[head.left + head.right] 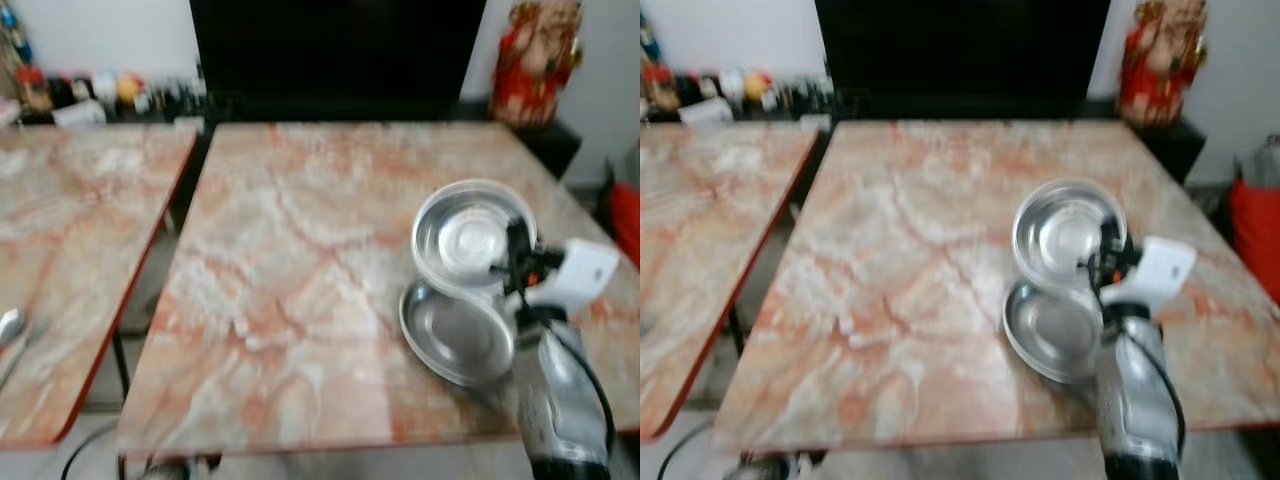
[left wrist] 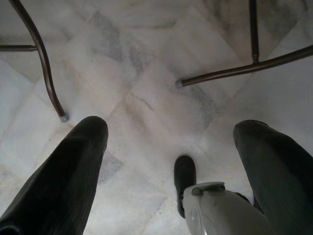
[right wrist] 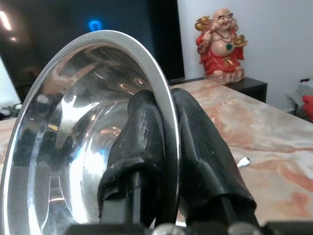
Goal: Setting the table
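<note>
A shiny steel bowl is held tilted over the right side of the marble table, with my right gripper shut on its rim. In the right wrist view the two black fingers pinch the bowl's edge, one inside and one outside. A flat steel plate lies on the table just below and in front of the bowl, which overlaps its far edge. My left gripper hangs open over the tiled floor, holding nothing.
A second marble table stands to the left across a narrow gap, with a spoon near its front edge. A dark screen and a red statue sit behind. Thin metal legs stand on the floor below.
</note>
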Controlling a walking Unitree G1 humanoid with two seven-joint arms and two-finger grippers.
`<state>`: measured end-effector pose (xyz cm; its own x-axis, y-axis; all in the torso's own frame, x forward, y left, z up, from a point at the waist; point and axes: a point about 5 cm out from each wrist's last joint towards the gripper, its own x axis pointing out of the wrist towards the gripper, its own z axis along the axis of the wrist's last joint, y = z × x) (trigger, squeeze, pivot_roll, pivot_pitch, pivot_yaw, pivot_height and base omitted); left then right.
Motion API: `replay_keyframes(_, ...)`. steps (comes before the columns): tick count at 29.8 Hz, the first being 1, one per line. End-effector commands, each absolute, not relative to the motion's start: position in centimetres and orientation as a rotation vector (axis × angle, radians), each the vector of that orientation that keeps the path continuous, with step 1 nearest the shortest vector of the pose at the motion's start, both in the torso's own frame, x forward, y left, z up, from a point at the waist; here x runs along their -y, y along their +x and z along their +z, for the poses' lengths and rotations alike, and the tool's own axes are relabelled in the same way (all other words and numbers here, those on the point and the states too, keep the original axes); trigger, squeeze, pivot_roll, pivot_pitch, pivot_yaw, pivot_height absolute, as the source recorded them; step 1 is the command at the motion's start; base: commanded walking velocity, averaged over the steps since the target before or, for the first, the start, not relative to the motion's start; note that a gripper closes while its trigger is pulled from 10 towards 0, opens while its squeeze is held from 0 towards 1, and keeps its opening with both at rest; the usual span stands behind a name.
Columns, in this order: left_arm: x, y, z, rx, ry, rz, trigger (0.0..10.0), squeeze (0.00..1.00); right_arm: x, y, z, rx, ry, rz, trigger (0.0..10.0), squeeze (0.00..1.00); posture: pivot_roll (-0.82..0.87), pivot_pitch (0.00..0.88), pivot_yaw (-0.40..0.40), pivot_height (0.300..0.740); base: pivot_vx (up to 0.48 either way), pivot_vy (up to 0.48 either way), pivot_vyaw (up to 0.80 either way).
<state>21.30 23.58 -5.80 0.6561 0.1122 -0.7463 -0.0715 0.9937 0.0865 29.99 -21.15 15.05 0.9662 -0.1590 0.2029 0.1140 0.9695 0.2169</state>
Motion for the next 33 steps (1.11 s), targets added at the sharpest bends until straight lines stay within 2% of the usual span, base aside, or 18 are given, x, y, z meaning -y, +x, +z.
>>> replay_keyframes(1,-23.9,20.0,-6.5,-0.888,0.046,0.115,10.0,0.0,21.8,30.0,14.6,0.191,0.212,-0.188,10.0,0.0,0.0,0.0,-0.035,0.74,0.0,0.0,0.0)
replay_keyframes(7,-24.1,19.6,-6.6,-0.89,0.043,0.115,10.0,0.0,25.2,29.9,14.0,0.1,0.271,-0.369,10.0,0.0,0.0,0.0,-0.034,0.74,0.0,0.0,0.0)
replay_keyframes(10,-24.1,19.4,-6.7,-0.893,0.044,0.116,10.0,0.0,25.9,29.7,14.2,0.088,0.307,-0.347,10.0,0.0,0.0,0.0,-0.034,0.74,0.0,0.0,0.0)
replay_keyframes(16,-23.9,19.6,-6.7,-0.891,0.044,0.109,10.0,0.0,26.3,29.4,14.1,-0.02,0.394,-0.247,10.0,0.0,-0.01,0.0,-0.033,0.74,0.0,0.0,0.0)
replay_keyframes(20,-23.8,19.7,-6.6,-0.891,0.05,0.099,10.0,0.0,26.9,29.4,14.0,-0.088,0.47,-0.243,10.0,0.0,-0.02,0.0,-0.031,0.74,0.0,0.0,0.0)
replay_keyframes(28,-23.9,19.8,-6.6,-0.889,0.056,0.095,10.0,0.0,27.6,29.9,13.4,-0.203,0.477,-0.215,10.0,0.0,-0.02,0.0,-0.032,0.74,0.0,0.0,0.0)
replay_keyframes(33,-23.8,19.7,-6.6,-0.888,0.054,0.098,10.0,0.0,27.0,30.6,13.0,-0.251,0.512,-0.166,10.0,0.0,-0.01,0.0,-0.038,0.74,0.0,0.0,0.0)
